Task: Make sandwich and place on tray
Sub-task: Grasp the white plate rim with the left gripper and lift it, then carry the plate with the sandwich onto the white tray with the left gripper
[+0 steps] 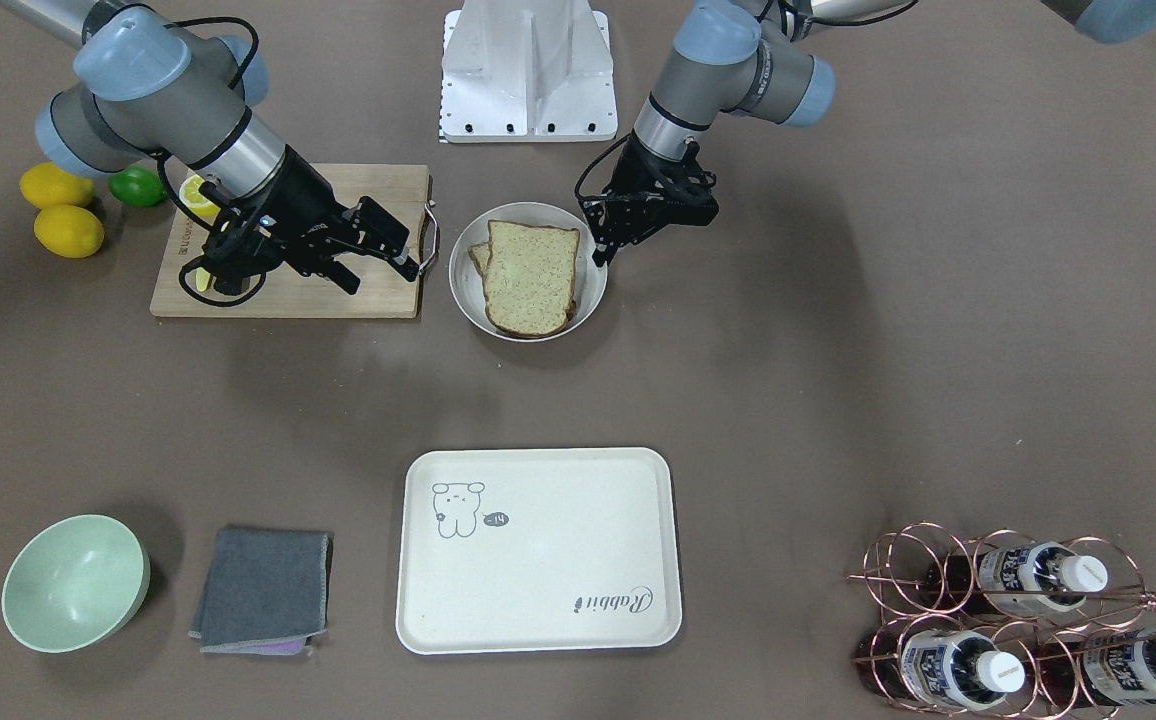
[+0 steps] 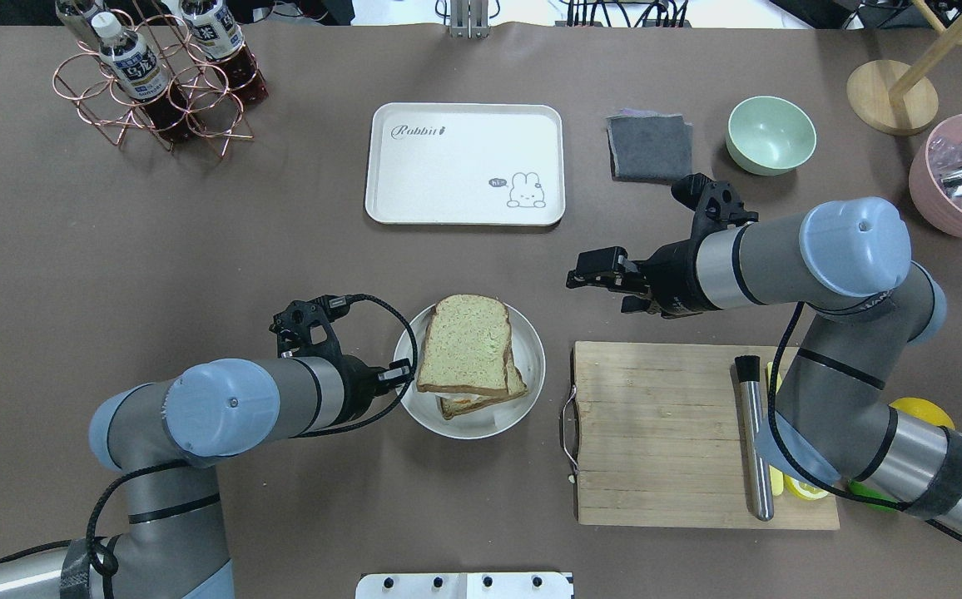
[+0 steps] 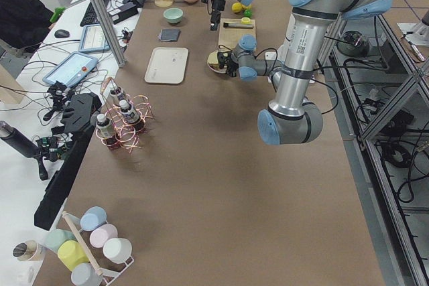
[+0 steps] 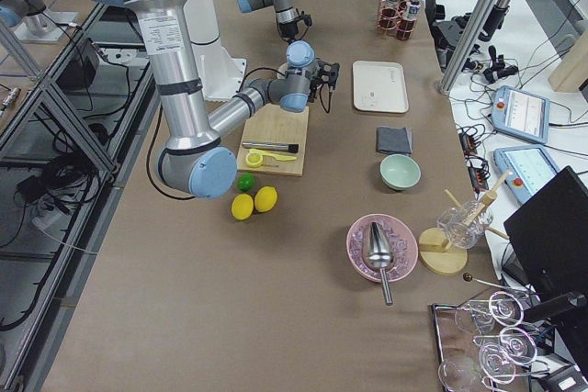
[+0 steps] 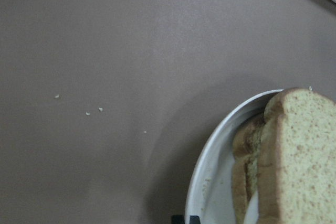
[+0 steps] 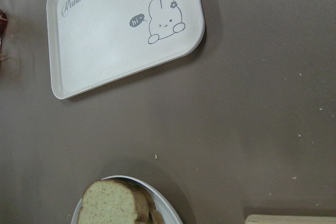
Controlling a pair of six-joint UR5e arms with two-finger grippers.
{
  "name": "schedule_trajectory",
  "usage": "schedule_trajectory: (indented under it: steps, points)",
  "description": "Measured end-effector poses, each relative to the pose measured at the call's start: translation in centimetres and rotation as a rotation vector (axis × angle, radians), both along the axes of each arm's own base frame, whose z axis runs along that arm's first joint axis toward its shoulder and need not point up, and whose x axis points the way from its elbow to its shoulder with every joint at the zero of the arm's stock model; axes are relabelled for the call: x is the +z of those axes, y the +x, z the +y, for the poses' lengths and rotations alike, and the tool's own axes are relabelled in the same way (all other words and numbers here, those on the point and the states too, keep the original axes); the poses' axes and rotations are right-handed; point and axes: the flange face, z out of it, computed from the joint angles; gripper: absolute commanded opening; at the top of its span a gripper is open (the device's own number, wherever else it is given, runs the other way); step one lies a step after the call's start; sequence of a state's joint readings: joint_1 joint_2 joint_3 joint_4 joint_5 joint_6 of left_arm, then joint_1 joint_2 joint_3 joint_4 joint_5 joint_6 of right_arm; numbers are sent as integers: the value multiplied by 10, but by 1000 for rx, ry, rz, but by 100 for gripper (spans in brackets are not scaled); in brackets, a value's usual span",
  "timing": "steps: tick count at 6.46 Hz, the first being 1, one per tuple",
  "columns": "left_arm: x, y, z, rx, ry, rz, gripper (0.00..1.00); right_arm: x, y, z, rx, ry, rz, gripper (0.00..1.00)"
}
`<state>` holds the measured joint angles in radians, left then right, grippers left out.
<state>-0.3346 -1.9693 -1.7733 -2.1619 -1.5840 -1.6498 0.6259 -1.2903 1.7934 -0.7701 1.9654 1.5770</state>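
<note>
The left claw (image 1: 606, 250) hangs right beside the plate (image 1: 464, 296), tips pointing down near the rim on the robot's left side. Its jaws are nearly shut. Its wrist camera catches only two dark tips at the bottom edge, over the rim.

The sandwich (image 1: 530, 275) sits on that round white plate. It is two speckled slices stacked, the top one shifted so the lower crust peeks out. A sliver of white egg (image 2: 458, 404) shows between them.

The tray (image 1: 538, 590) lies farther out across the counter (image 1: 838, 400), well apart from the plate, with its rabbit drawing and script facing up.

The right claw (image 1: 383, 275) is raised near the corner of the board (image 2: 656, 433) on the plate side. Its jaws are spread wide and it has hold of nothing.

A metal tool (image 2: 754, 433) lies on the board, next to a yellow piece that the arm partly hides. Two lemons (image 1: 68, 230) and a lime (image 1: 136, 186) rest just beyond the board.

Near the tray lie a grey cloth (image 1: 263, 590) and a pale green bowl (image 1: 73, 585). A copper wire rack (image 1: 998, 610) with bottles stands at the other end.
</note>
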Motion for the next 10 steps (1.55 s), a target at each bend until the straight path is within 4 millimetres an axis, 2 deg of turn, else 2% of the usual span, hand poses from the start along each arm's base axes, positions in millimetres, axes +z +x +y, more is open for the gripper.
schedule_trajectory:
  steps: [2, 4, 6, 8, 10]
  points:
    - [-4, -22, -26, 1, -24, 10, 0, 0, 1, 1, -4, 0, -2, 99]
    - [-3, -45, -61, -36, -44, -2, 0, 2, 12, 8, -13, -2, -5, 99]
    - [-25, -61, -104, -99, -60, -32, 0, 17, 31, 23, -33, 4, -15, 99]
    - [-51, -44, -154, -157, -97, -61, 0, 32, 47, 27, -48, 7, -29, 99]
    - [-68, -12, -200, -224, -186, -57, 0, 38, 53, 21, -44, 11, -24, 99]
